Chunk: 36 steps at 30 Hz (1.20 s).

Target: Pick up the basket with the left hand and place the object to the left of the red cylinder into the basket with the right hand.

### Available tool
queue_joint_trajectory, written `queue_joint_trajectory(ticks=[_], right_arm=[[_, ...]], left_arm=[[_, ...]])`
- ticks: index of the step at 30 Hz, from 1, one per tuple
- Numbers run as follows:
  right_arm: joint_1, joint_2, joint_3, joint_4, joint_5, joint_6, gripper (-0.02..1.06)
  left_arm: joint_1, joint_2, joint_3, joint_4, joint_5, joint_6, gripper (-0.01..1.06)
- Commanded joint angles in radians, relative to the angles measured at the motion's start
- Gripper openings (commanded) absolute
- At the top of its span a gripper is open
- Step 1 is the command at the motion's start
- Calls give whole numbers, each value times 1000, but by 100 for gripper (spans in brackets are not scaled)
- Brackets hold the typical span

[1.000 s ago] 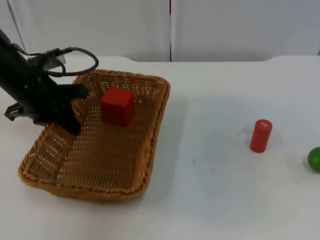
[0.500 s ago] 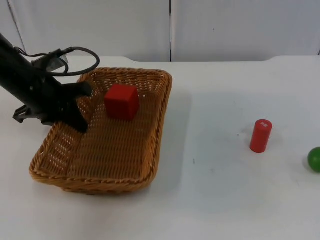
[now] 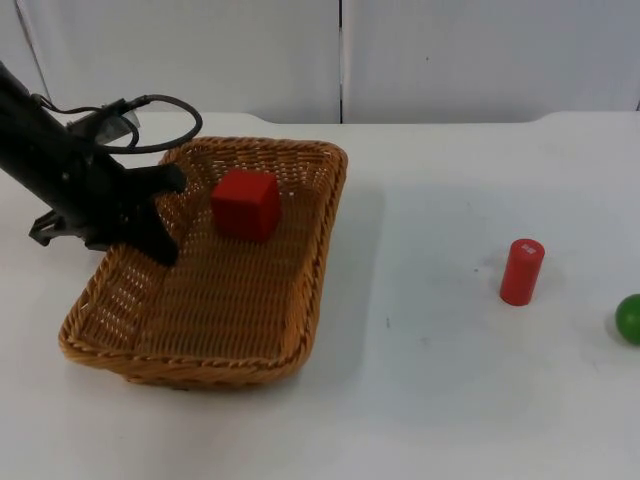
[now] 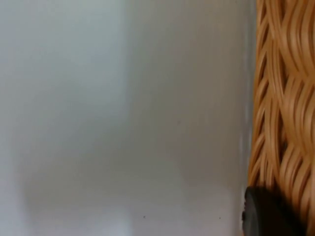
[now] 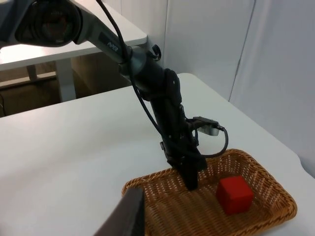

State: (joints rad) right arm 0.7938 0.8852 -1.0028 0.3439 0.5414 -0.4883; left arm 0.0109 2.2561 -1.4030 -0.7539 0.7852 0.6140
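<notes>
A woven wicker basket (image 3: 215,300) of honey-brown cane is seen on the left half of the white table (image 3: 450,400) in the top view. It is rectangular with rounded corners, sloping walls and a braided rim. One thing is held in it: a red cube (image 3: 245,204), matte and sharp-edged, lying on the woven floor toward the far end, close to the far wall and apart from the side walls.

The basket's left wall is gripped near its middle by the left gripper (image 3: 160,215); its black fingers are closed on the rim, one finger inside the wall and one outside. In the left wrist view the tightly plaited cane of the basket (image 4: 285,98) is seen close up beside bare table, with a black fingertip (image 4: 266,214) pressed against the weave. In the right wrist view the basket (image 5: 197,216), the red cube (image 5: 235,194) and the left gripper (image 5: 192,182) on the rim are seen from the right side.

A red cylinder (image 3: 521,271), smooth and upright, stands well to the right of the basket. A green ball (image 3: 629,318), glossy and round, is cut by the picture's right edge, just beyond the cylinder.

Of the right gripper, a single dark fingertip (image 5: 125,216) is seen in its own wrist view, high above the table; whether its jaws are open or closed cannot be told.
</notes>
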Motion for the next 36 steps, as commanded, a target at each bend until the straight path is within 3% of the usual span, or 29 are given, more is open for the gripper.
queue_joint_trajectory(ticks=[1, 5, 8, 11, 12, 14, 16, 25, 36], right_arm=[[-3, 0, 2, -2, -15, -1, 105], [-3, 0, 2, -2, -15, -1, 105], [-3, -1, 2, -2, -13, -1, 105], [-3, -1, 2, -2, -9, -1, 105], [-3, -1, 2, -2, -9, -1, 105], [-3, -1, 2, -2, -5, -1, 105], [-3, -1, 2, -2, 2, -1, 105], [-3, -1, 2, -2, 16, -1, 105], [-3, -1, 2, -2, 20, -1, 105]], left_arm=[[2, -4, -9, -21, 1, -6, 0], [2, -4, -9, -31, 13, -9, 6], [2, -4, -9, -44, 21, -9, 31], [2, -4, -9, -44, 44, -9, 65], [2, -4, -9, -44, 44, -9, 65], [2, -4, -9, -67, 66, -9, 82], [2, -8, -9, -105, 83, -2, 92], [2, -12, -9, -117, 121, 6, 96], [2, -12, -9, -2, 30, -81, 96]])
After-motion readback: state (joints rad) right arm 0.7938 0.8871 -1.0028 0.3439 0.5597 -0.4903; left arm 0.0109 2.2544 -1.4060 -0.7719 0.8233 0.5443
